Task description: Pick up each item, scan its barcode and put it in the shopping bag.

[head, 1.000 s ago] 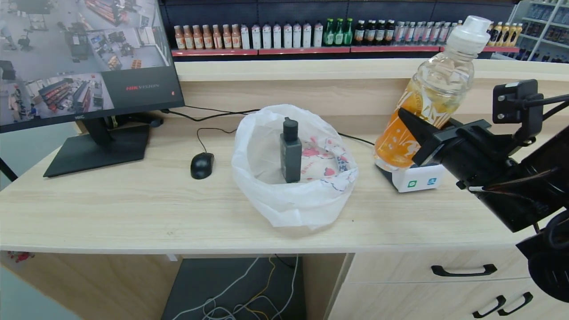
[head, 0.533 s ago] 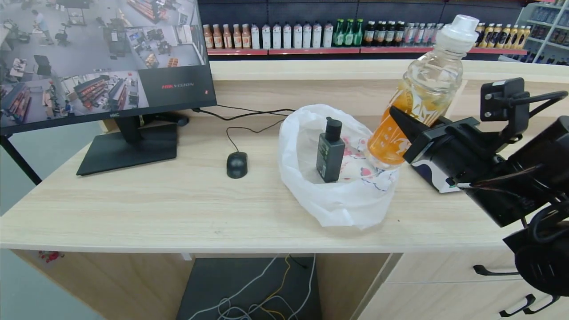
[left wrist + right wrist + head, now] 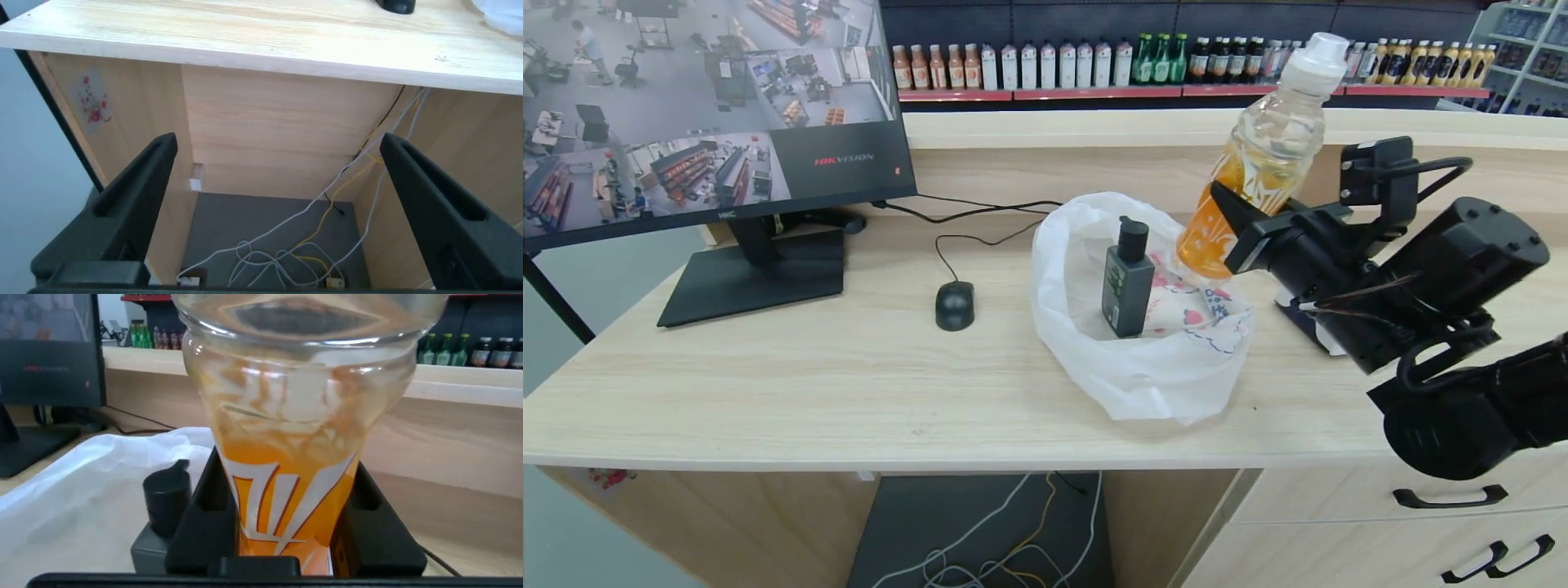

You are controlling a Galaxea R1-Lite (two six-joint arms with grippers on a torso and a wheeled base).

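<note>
My right hand (image 3: pixel 286 531) is clamped on the juice bottle (image 3: pixel 1262 155), tilted by the bag (image 3: pixel 1143 367) rim, with a dark pump bottle (image 3: pixel 1125 282) standing inside. Left hand (image 3: pixel 278 151) hangs spread apart below the counter (image 3: pixel 849 384).

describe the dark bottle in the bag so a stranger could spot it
On the pale wooden counter, find the white plastic shopping bag. Standing upright inside is a dark grey flat-sided bottle with a black pump cap; the raised bottle of orange drink nearby is clear and white-capped.
</note>
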